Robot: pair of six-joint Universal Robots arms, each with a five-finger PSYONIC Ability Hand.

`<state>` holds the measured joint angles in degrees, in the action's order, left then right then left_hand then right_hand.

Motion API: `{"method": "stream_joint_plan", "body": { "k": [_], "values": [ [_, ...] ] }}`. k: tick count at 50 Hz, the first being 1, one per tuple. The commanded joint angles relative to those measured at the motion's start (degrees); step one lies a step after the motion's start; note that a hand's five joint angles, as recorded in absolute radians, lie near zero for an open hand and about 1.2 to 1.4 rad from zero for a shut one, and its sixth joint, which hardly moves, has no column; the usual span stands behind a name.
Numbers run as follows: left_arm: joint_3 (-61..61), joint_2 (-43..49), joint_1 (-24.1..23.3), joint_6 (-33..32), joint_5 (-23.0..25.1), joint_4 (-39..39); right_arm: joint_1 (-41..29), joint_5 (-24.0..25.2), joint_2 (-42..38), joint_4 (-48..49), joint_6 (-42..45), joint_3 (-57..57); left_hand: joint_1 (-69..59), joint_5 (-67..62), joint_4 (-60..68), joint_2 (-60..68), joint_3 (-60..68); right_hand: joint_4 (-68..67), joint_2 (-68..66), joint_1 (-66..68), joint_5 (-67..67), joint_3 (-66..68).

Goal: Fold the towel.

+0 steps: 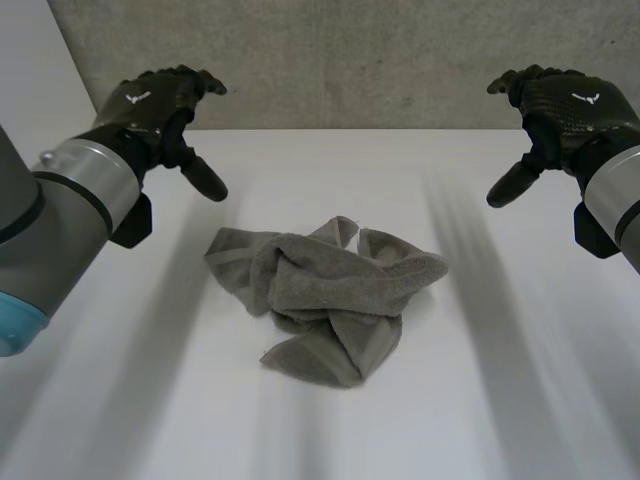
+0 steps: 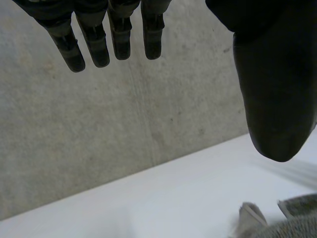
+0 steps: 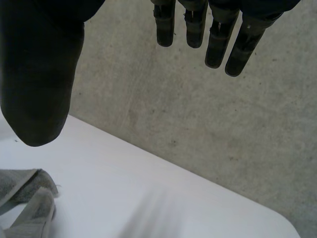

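Towel, grey and crumpled, lies on the white table, between and well apart from the left hand and right hand, whose relaxed fingers grip nothing.

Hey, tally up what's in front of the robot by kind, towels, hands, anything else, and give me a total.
towel: 1, grey, crumpled on the table
black hands: 2, the left hand and the right hand, both open and clear of the towel
table: 1, white
Total: 4
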<state>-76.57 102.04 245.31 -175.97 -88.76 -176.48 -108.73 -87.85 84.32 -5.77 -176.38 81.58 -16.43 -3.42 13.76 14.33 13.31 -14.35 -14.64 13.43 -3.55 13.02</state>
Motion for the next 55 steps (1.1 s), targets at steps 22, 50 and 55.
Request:
{"method": "stream_joint_plan", "body": {
  "k": [22,50,55],
  "values": [
    [-3.59,22.76,-3.70,-7.71,13.43,-3.69,-2.28,15.68,-21.91,-1.61,-8.36,4.99,-29.48,-32.48,-3.76,31.58,-3.31,4.35,-20.73,21.94,-21.82,-3.02],
    [-6.75,-9.23,-2.47,0.46,3.94,-10.46,-6.48,25.35,-0.58,4.87,-6.36,-14.67,-63.57,-66.58,-3.76,65.67,-3.31,4.35,-65.36,66.57,-66.45,-3.02],
    [-24.95,-13.27,-0.80,-0.07,4.64,-20.66,-11.32,26.86,1.11,6.56,5.30,1.95,-44.92,-47.93,-3.76,47.02,-3.31,4.35,-65.36,66.57,-66.45,-3.02]
  ]
}}
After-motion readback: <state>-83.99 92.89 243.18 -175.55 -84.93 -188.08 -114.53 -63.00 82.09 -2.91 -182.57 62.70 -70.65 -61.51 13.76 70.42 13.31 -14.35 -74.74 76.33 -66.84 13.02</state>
